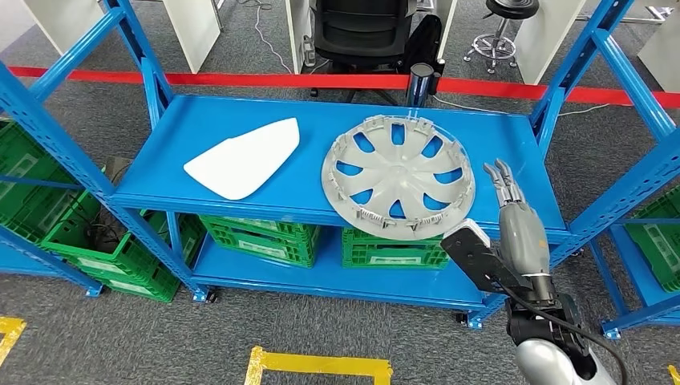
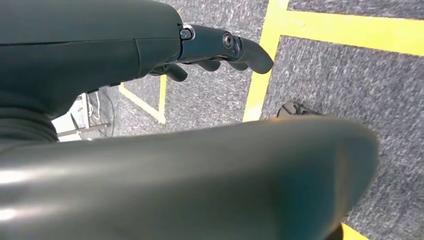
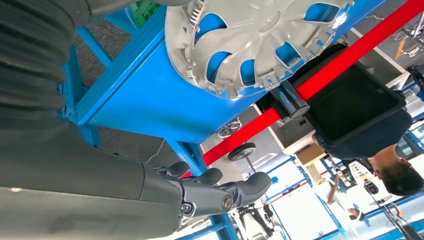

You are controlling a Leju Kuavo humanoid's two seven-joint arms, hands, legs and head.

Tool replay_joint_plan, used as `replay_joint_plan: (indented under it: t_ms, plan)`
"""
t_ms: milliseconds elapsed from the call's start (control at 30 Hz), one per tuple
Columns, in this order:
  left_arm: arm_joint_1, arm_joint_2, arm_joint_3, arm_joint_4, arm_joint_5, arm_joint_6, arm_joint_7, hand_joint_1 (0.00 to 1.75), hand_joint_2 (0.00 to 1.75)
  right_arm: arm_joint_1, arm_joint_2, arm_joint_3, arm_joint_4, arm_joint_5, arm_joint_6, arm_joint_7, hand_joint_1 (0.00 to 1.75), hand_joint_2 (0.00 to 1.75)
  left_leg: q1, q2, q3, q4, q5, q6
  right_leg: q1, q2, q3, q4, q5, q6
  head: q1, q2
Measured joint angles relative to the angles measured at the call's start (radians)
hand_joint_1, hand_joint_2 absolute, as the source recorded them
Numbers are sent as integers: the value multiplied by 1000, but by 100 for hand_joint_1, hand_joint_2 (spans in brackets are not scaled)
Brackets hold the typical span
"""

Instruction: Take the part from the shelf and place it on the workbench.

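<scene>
A silver wheel cover lies flat on the top board of the blue shelf, its front rim reaching past the board's edge. To its left lies a white curved panel. My right hand is raised just right of the wheel cover, near the shelf's front edge, fingers stretched forward and holding nothing. In the right wrist view the wheel cover sits beyond my empty right hand, apart from it. My left hand hangs over grey carpet, fingers loosely bent, empty.
Green crates fill the lower shelf. A blue upright stands right of my right arm. Behind the shelf are a red barrier strip, a black office chair and a person. Yellow tape marks the floor.
</scene>
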Motion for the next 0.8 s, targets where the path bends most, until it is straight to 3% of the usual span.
replay_joint_plan:
  t_ms: [67,200,233,300,367,400,433,500,567,700,733,800]
  plan:
    - [0,0,-1,0,0,-2,-1,0,0,0,0,0,0,0,0,0,0,175,0,0,0,0,0,-1,0,0,0,0,1,0,0,0]
    - [-1,0,-2,1,-2,-8,-3,0,0,1,-2,-5,-3,0,1,0,0,175,5,3,22,-38,18,15,-1,0,-3,3,-6,14,-3,0]
    - [-1,0,-3,0,-2,-10,-4,0,0,0,-3,-6,-4,0,1,0,0,175,9,4,34,-51,25,17,-2,0,-18,37,-26,17,-1,0]
    - [-1,0,-3,1,-3,-12,-5,0,0,1,-5,-7,-4,0,3,1,0,175,13,5,38,-59,29,18,-10,-1,-71,157,-83,25,8,0]
    - [0,0,-3,1,-3,-13,-5,0,0,8,-5,-7,-4,0,5,2,0,175,14,5,37,-56,26,15,-20,-1,-114,246,-106,35,13,0]
    - [1,0,-3,1,-3,-13,-6,0,0,10,-5,-7,-4,0,5,2,0,175,16,4,37,-52,23,11,-25,-2,-115,242,-91,40,14,0]
    - [1,0,-3,1,-3,-14,-6,0,0,11,-5,-7,-4,0,5,2,0,175,19,3,36,-45,18,6,-30,-3,-97,201,-61,45,15,0]
    - [0,1,-3,1,-3,-14,-9,0,0,11,-5,-7,-4,-2,5,1,0,175,23,1,32,-26,3,-8,-35,-4,-38,81,-8,53,20,0]
    - [-1,2,-4,2,-3,-15,-11,0,0,11,-4,-8,-4,-7,3,-2,0,175,23,0,24,-10,-10,-25,-32,-2,-2,18,-4,41,26,0]
    - [-1,3,-6,2,-3,-16,-12,0,0,13,-4,-9,-4,-17,0,-7,0,175,26,0,18,-1,-20,-43,-27,2,4,15,-16,6,12,0]
    - [-1,3,-6,2,-4,-16,-12,0,0,12,-4,-9,-4,-17,0,-8,0,175,27,0,3,28,-36,-45,-28,2,6,13,-17,-1,6,0]
    - [-2,3,-8,2,-4,-16,-12,0,0,12,-4,-9,-4,-18,-1,-9,0,175,27,0,-63,145,-84,-45,-25,1,10,12,-20,-10,-8,0]
